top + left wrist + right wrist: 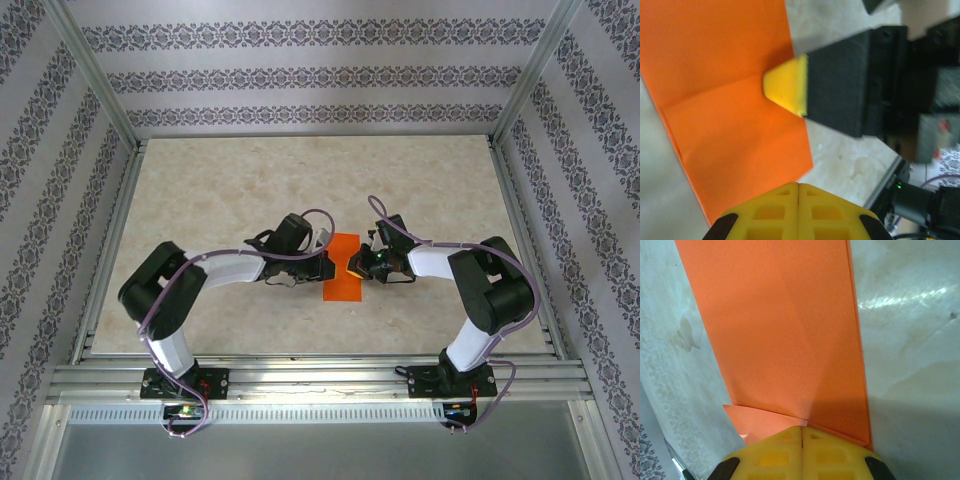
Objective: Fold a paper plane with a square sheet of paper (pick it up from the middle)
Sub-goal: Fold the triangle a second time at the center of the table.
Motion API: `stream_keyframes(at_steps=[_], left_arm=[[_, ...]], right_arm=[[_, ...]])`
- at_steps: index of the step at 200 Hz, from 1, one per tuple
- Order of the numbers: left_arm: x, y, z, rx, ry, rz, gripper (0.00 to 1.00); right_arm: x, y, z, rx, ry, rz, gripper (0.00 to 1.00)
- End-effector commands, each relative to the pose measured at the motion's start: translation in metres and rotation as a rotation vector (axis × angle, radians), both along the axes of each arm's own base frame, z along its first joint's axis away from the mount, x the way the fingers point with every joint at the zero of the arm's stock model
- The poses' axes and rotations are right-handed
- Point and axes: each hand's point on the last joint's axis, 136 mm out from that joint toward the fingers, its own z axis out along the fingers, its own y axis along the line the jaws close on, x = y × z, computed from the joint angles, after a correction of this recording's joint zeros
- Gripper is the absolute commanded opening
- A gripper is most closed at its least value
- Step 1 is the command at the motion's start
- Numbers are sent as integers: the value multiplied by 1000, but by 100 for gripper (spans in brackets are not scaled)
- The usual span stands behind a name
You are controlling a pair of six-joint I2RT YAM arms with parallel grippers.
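On the marbled bench (pixel 250 190) the orange sheet of paper (pixel 341 266) lies flat at centre, folded into a narrow strip, with the left hand (pixel 322 262) shut above it and the right hand (pixel 355 266) pinched shut at one long edge.

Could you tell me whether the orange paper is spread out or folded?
Folded. The paper lies as a narrow rectangle, and doubled layers show along its edge by the right hand.

Bright orange paper (pixel 338 285), yellow-tipped left hand (pixel 798 192) and right hand (pixel 802 435); beige marbled desk (pixel 220 200), grey damask-striped walls (pixel 300 80), white-and-black arms (pixel 230 268)
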Motion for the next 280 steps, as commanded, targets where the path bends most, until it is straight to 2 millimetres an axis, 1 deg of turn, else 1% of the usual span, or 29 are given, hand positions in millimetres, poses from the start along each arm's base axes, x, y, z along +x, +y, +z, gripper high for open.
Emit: stream_keyframes(at_steps=[1,12,35,50,67,76,83,99,105,112,124,140,170,188,205,229,256,280], left_arm=[[5,2,-19,59,27,-28,3],[7,2,-26,74,35,-32,2],[11,8,-43,129,41,-23,2],[8,13,-54,159,58,-21,2],[3,15,-60,163,74,-25,0],[0,17,-62,163,85,-22,0],[-2,18,-63,160,90,-22,0],[-5,20,-64,159,96,-14,0],[-6,21,-65,159,97,-13,0],[-7,22,-66,159,105,-8,0],[-9,21,-66,152,111,-9,0],[-9,21,-65,147,113,-3,0],[-8,21,-61,142,105,1,0],[-7,20,-60,136,106,3,0],[-7,19,-59,130,108,2,0],[-7,18,-58,128,109,-3,0],[-8,18,-58,125,114,0,0],[-9,19,-60,126,118,5,0]], right_arm=[[-10,-8,-14,-56,34,7,0],[-10,-7,-12,-51,31,9,0],[-8,-4,-6,-36,17,14,0],[-6,-1,3,-17,-4,23,1],[-6,0,18,-1,-25,23,2],[-8,-2,28,-11,-44,21,5],[-10,-6,33,-35,-54,10,10],[-19,-18,37,-80,-51,-27,16],[-23,-21,36,-83,-42,-39,19],[-28,-23,35,-80,-29,-49,20],[-39,-26,30,-75,13,-73,20],[-55,-33,21,-115,91,-109,19],[-69,-29,13,-107,127,-124,21],[-70,-22,11,-82,137,-106,23],[-72,-13,9,-72,156,-67,23],[-71,-8,4,-76,161,-56,24],[-69,-7,1,-90,161,-54,24],[-63,-6,5,-89,133,-59,24]])
